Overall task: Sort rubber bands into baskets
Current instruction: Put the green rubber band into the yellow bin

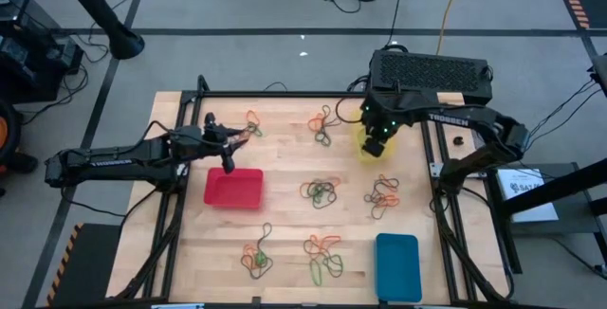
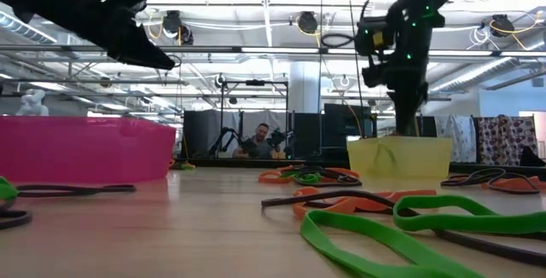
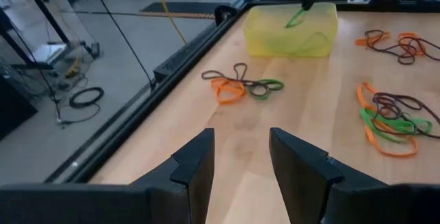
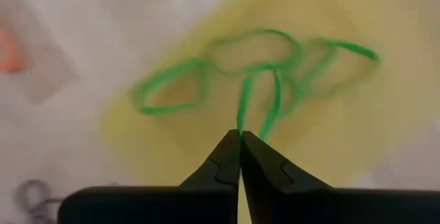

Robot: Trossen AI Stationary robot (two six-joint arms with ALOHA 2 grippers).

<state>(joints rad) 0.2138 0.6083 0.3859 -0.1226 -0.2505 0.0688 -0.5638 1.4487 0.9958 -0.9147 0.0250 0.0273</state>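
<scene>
Green rubber band (image 4: pixel 256 107) pinched by right gripper (image 4: pixel 240 139), pointing down into yellow basket (image 3: pixel 265 35)

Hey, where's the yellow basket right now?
In the high view the yellow basket sits at the table's far edge, right of centre, directly under the right gripper, which pinches a green band above it.

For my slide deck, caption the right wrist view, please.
Right gripper shut on a green rubber band, dangling it over the yellow basket.
</scene>
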